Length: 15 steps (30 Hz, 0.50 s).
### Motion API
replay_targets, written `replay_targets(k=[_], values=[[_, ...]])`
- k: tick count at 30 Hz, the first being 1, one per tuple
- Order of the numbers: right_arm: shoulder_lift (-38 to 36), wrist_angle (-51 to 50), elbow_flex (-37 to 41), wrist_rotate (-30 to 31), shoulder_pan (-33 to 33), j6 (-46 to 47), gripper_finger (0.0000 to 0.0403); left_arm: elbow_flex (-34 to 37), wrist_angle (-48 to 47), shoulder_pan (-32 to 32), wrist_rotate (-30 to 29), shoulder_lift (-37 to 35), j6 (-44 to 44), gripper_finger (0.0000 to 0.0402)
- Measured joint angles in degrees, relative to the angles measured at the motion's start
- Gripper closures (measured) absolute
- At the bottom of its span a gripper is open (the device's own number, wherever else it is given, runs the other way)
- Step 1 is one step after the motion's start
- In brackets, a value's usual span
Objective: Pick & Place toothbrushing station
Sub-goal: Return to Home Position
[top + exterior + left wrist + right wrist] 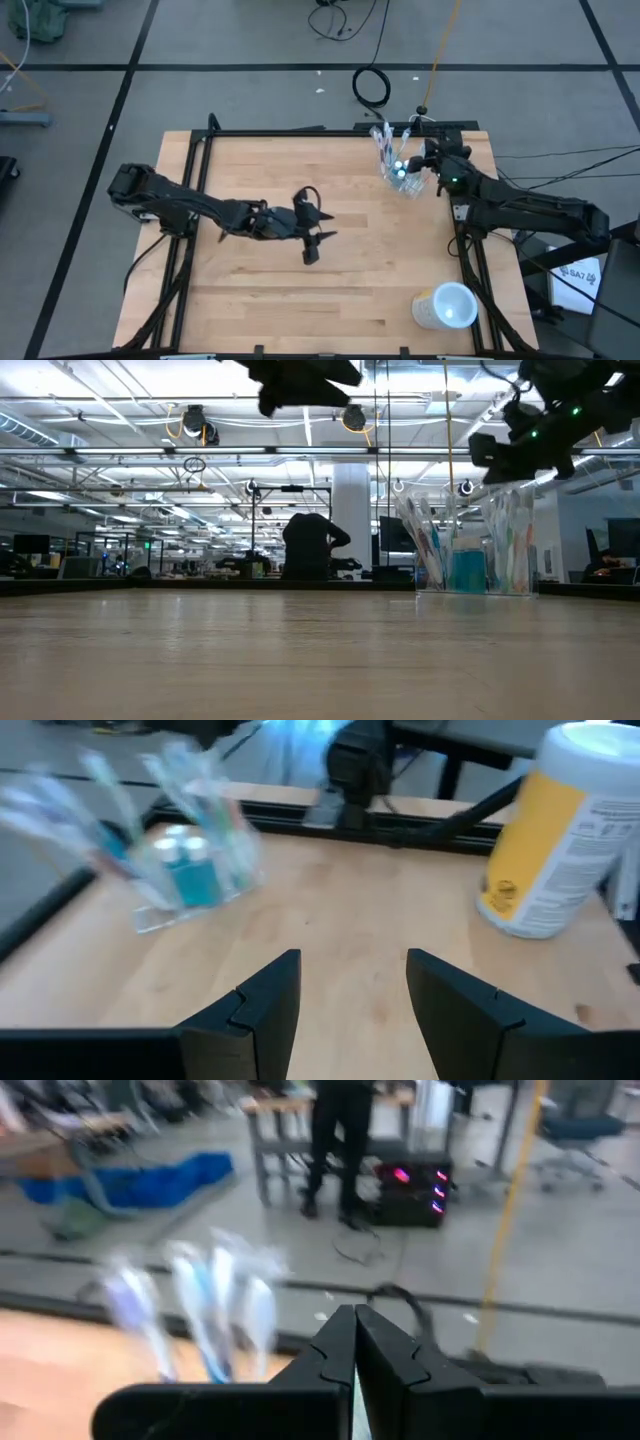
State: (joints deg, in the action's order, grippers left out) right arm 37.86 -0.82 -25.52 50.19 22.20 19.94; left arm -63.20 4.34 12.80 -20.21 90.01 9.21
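Note:
The toothbrushing station (pixel 395 162) is a clear holder with slim toothbrushes and small blue white-capped tubes. It stands on its flat base near the table's far right corner, and also shows in the low view (pixel 470 560) and the left wrist view (pixel 190 870). My right gripper (pixel 424 166) is shut and empty, raised just right of and above the station (pixel 515 450); in its own wrist view (pixel 354 1342) the blurred brushes (pixel 215 1315) show beyond the fingers. My left gripper (pixel 324 228) is open and empty above the table's middle, pointing to the right.
A large whitish container with a yellow label (pixel 445 305) lies near the table's near right corner and also shows in the left wrist view (pixel 560 830). A black frame (pixel 300 132) runs round the wooden table. A person (pixel 312 545) stands in the room beyond.

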Motion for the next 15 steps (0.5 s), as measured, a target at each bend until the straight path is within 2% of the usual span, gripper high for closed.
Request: replay_targets(k=[3,5,7,12,15], values=[[-3.0,6.0,0.0,-5.2,-0.6,-3.7,0.0403,0.0,-5.1,-0.3,-3.0,-4.5,0.1,0.0215],[-5.2,9.2,0.0,-11.2,-0.9,-5.2,0.0403,0.0,-8.8,-0.4,-5.6,-7.9,0.1,0.0215],[-7.3,10.3,0.0,-20.8,-1.3,-6.9,0.0403,0.0,-12.3,-0.4,-8.5,-11.5,-0.2,0.0215],[-9.9,7.6,0.0,-53.5,-1.4,-9.1,0.0403,0.0,-21.3,-0.4,-11.8,-19.9,0.0,0.0215],[-9.7,5.9,-0.1,-63.3,-1.4,-6.8,0.0403,0.0,-26.3,-0.4,-11.9,-24.2,-0.4,0.0215]])
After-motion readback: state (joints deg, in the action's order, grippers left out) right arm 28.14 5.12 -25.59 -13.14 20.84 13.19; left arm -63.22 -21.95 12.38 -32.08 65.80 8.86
